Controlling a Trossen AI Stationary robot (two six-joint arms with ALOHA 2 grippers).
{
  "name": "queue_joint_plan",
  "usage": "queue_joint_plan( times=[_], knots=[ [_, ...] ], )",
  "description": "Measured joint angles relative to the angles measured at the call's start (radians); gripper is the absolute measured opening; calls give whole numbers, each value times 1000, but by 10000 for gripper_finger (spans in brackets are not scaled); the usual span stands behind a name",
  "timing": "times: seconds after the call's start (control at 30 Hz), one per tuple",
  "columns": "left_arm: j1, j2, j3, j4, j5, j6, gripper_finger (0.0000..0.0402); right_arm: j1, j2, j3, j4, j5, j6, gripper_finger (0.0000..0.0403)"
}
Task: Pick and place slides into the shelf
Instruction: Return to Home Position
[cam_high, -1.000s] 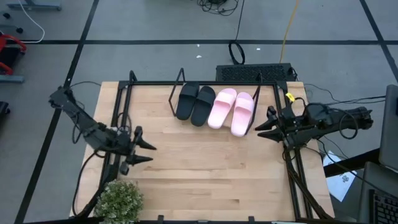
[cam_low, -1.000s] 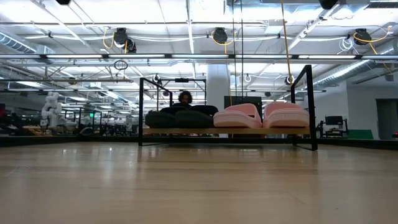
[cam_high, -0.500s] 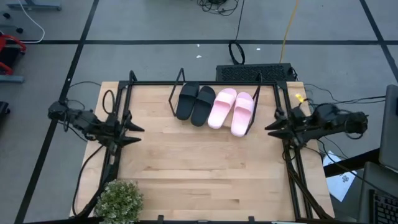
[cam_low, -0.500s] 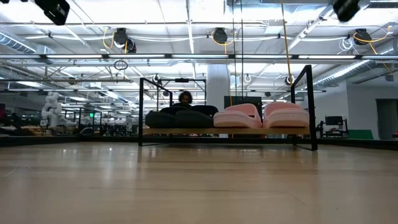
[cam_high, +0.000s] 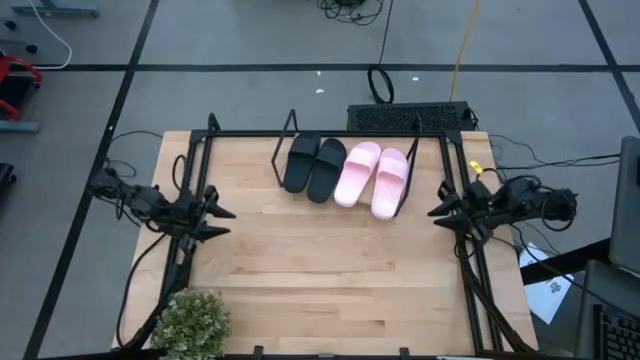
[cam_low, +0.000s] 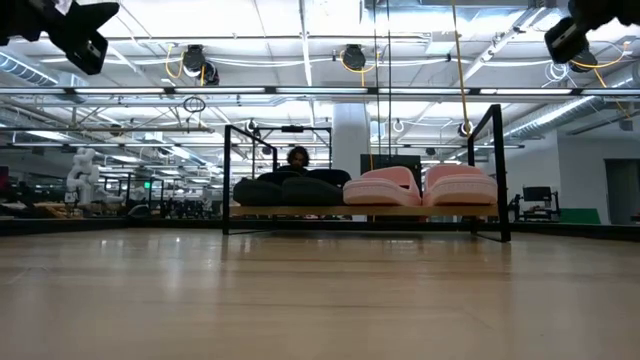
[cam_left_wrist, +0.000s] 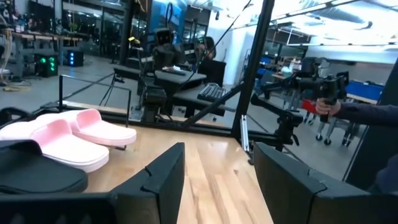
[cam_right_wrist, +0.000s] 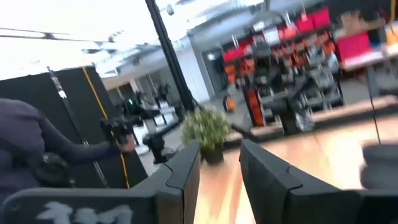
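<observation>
On the shelf at the table's far middle, the slides lie side by side on their soles. The black pair is on the left and the pink pair on the right; both pairs also show in the low view, black pair and pink pair. My left gripper hovers open near the table's left edge, pointing level toward the right. My right gripper hovers open near the right edge, pointing toward the left. Nothing lies between the fingers of the left or the fingers of the right.
A potted plant stands at the near left corner. Black frame rails run along the table's left and right sides. A black keyboard lies beyond the far edge. A person sits behind the shelf, and a hand shows beyond the right side.
Both grippers have drawn back and sunk: the left toward the table's left and far edges, the right toward the right edge. In the low view both now dip in from above. The gaps between their fingers look unchanged. The slides have stayed where they were.
</observation>
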Motion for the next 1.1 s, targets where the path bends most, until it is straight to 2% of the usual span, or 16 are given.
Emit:
queue_joint_plan(
  times=[0.17,0.37,0.57,0.8,1.1],
  knots=[
    [0,-58,-8,-53,-1,-2,189,0,22,-50,-25,6,73,106],
    [0,-56,-80,23,-8,-12,189,0,-1,-202,157,31,76,106],
    [0,-56,-140,96,-1,-12,189,0,-1,-315,276,-10,110,106],
    [0,-56,-146,66,-1,-12,189,0,-1,-325,364,-160,101,106],
    [0,-56,-146,-46,0,-12,189,0,-1,-327,289,-181,57,106]
  ],
)
